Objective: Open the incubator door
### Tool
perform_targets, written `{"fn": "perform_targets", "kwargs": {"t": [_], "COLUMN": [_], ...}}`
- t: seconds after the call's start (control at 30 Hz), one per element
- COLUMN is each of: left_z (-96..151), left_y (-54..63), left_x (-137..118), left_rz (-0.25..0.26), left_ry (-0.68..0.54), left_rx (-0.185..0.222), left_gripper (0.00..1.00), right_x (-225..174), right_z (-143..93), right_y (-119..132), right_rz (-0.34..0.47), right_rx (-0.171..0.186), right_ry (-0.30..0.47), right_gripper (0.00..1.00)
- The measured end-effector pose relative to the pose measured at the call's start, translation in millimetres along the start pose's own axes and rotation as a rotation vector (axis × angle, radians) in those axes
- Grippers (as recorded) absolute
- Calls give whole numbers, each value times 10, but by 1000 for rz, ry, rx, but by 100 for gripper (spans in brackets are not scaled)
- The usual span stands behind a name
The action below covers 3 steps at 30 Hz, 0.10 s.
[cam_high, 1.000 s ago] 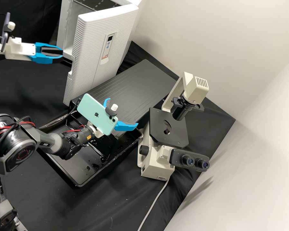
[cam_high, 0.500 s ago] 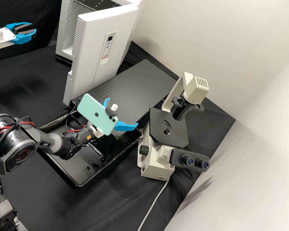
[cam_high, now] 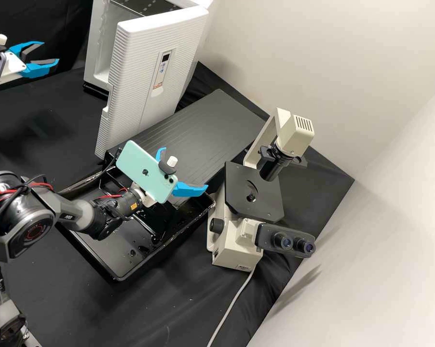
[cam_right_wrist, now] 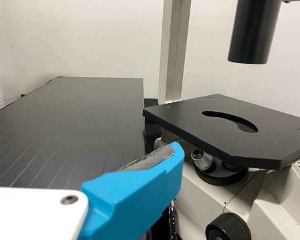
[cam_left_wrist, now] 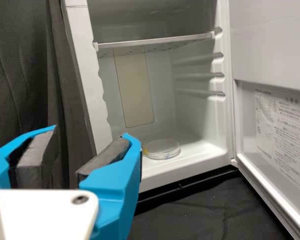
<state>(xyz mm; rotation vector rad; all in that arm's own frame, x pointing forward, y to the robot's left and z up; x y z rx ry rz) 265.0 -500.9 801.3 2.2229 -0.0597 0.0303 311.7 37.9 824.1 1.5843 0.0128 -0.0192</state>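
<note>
The white incubator door [cam_high: 145,82] stands swung open in the high view, with the chamber's side showing behind it. My left gripper [cam_high: 45,54], open and holding nothing, is left of the incubator, apart from the door. In the left wrist view the left gripper [cam_left_wrist: 90,134] has its fingers spread before the chamber [cam_left_wrist: 162,90]; the door's inner face [cam_left_wrist: 274,125] stands aside. My right gripper [cam_high: 184,168] is open over the black platform's near edge, beside the microscope; in the right wrist view a blue finger of the right gripper [cam_right_wrist: 135,200] shows.
A clear round dish [cam_left_wrist: 161,148] lies on the chamber floor under a shelf [cam_left_wrist: 154,42]. The microscope [cam_high: 253,193] stands right of the black platform [cam_high: 203,130]. A black tray [cam_high: 106,262] lies below the right arm. White walls bound the right side.
My left gripper moved left and up, away from the door's edge, then came slightly right and down while its fingers spread wider. The door and the right arm look unchanged.
</note>
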Motion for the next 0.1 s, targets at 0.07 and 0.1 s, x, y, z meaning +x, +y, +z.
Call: {"fn": "perform_targets", "kwargs": {"t": [0.07, 0.1], "left_z": [-1, -4], "left_y": [-14, -15], "left_x": [8, 10], "left_rz": [4, 5], "left_ry": [2, 3], "left_rx": [-11, -13], "left_gripper": [100, 100], "right_x": [0, 0], "right_z": [0, 0], "right_y": [0, 0], "right_rz": [0, 0], "right_rx": [0, 0], "right_ry": [0, 0], "right_gripper": [100, 100]}}
